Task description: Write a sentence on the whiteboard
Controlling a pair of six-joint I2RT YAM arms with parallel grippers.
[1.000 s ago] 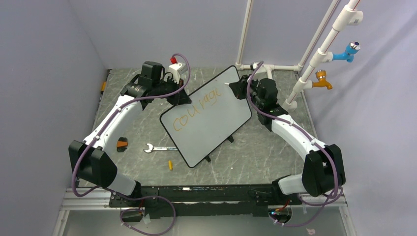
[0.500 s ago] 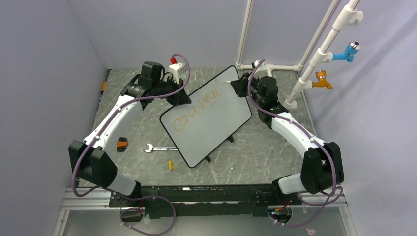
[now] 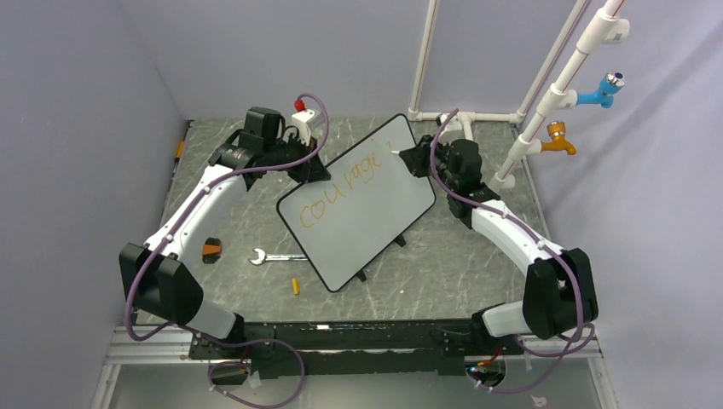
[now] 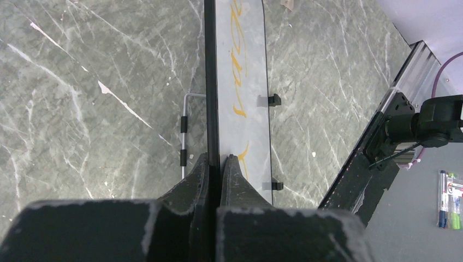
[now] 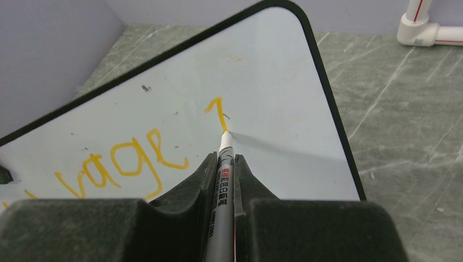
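Observation:
The whiteboard (image 3: 367, 213) stands tilted on small black feet in the middle of the table. Orange letters reading "courage" (image 3: 341, 186) run up its face, and also show in the right wrist view (image 5: 125, 161). My left gripper (image 3: 311, 170) is shut on the board's upper left rim, seen edge-on in the left wrist view (image 4: 212, 82). My right gripper (image 3: 411, 158) is shut on a grey marker (image 5: 223, 180) whose white tip touches the board at the foot of a fresh orange stroke (image 5: 217, 112) near the top right corner.
A wrench (image 3: 274, 256), a small orange cap (image 3: 296, 286) and an orange-and-black piece (image 3: 211, 250) lie on the table left of the board. A red-topped white box (image 3: 304, 115) sits on my left arm's wrist. White pipes with blue (image 3: 603, 89) and orange (image 3: 558, 139) taps rise at right.
My right gripper has moved slightly down along the board's top corner, and a new short orange stroke has appeared after "courage". The left arm has not moved.

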